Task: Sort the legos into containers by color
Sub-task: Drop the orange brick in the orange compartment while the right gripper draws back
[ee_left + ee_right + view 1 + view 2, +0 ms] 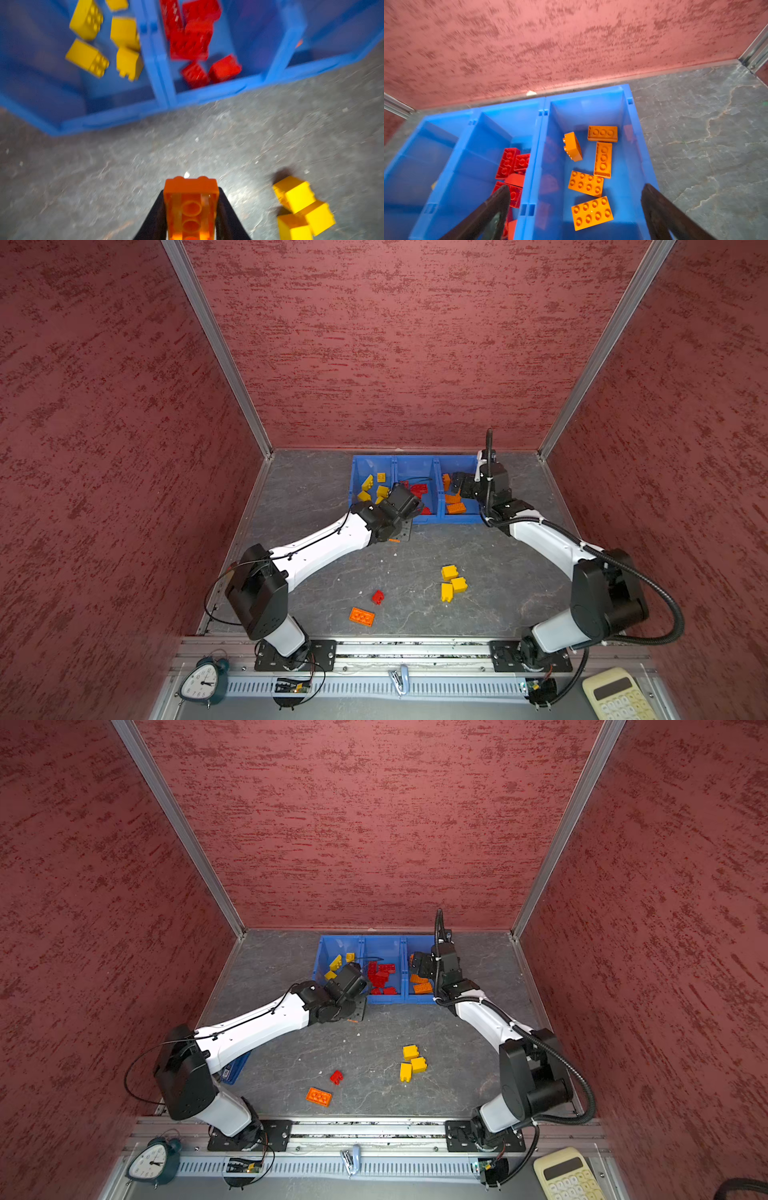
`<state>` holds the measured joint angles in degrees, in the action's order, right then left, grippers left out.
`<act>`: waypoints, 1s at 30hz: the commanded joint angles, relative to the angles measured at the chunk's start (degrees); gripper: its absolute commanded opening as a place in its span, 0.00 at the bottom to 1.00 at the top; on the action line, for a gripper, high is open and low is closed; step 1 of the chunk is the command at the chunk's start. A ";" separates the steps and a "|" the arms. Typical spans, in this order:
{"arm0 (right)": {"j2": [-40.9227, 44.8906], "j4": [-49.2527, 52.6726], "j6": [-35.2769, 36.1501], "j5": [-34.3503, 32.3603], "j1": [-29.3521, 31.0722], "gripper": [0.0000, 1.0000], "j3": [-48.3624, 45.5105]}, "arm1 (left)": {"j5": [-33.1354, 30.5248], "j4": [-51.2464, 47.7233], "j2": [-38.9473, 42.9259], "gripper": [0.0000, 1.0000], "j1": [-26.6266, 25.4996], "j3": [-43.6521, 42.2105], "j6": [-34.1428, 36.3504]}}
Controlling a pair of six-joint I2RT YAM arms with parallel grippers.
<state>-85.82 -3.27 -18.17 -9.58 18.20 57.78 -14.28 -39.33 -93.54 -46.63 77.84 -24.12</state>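
Bins (434, 519) at the back: yellow left, red middle, orange right. My right gripper (576, 188) hangs wide open and empty over the orange one. Left gripper (191, 192) is clamped on an orange brick (191, 209), just in front of the bins. It's the carry step, I reckon. Next the brick goes across to the orange bin, so the right gripper should clear out. Loose on the table (511, 572): three yellows (452, 583), a loose orange (362, 616), a red (377, 596).
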 commanded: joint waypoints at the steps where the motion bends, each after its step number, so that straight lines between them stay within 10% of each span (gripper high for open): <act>1: 5.39 -6.77 -2.75 -2.14 -0.09 0.99 -2.70 | -0.75 11.61 -7.05 0.23 -0.15 7.52 5.12; 14: 22.43 -16.32 -12.80 -10.81 -3.76 0.99 -20.90 | 6.26 15.84 -35.52 0.26 -0.47 41.03 10.38; 30: 27.11 -13.26 -11.81 -9.47 -3.95 0.99 -22.71 | 11.23 18.20 -51.08 0.51 -0.74 54.50 1.76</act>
<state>-59.46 -15.20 -29.19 -18.70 14.41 35.81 -5.02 -21.41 -143.81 -47.03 130.54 -19.92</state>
